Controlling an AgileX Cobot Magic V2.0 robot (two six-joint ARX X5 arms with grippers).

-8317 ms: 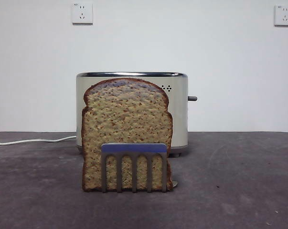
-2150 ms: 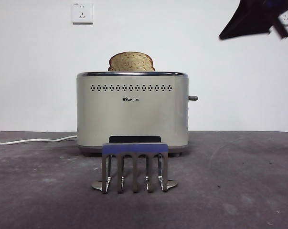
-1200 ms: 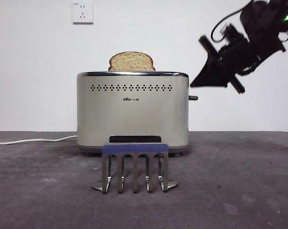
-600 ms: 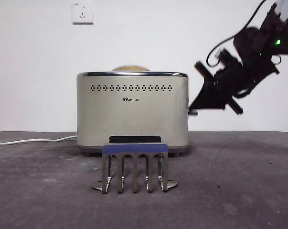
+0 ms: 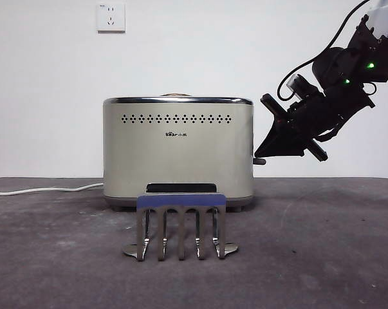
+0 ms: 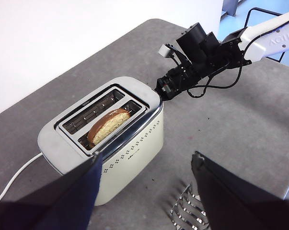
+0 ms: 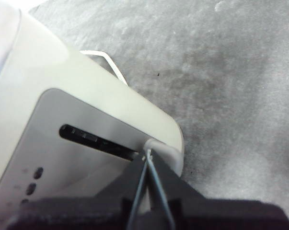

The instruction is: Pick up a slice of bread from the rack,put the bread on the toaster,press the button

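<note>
Right pincer (image 5: pixel 263 154), jaws pinched together to a thin tip, sits on the button (image 5: pixel 258 161) at the toaster's (image 5: pixel 177 151) narrow end, the lever knob, low in its slot. From my seat the travel axis runs straight down the end panel (so any further push goes downward). I see the slice of bread (image 6: pixel 109 125) sunk in the slot, only its crust showing. Left pincer (image 6: pixel 146 191) hangs wide open above the rack (image 5: pixel 181 225) on the tabletop (image 5: pixel 322 257).
</note>
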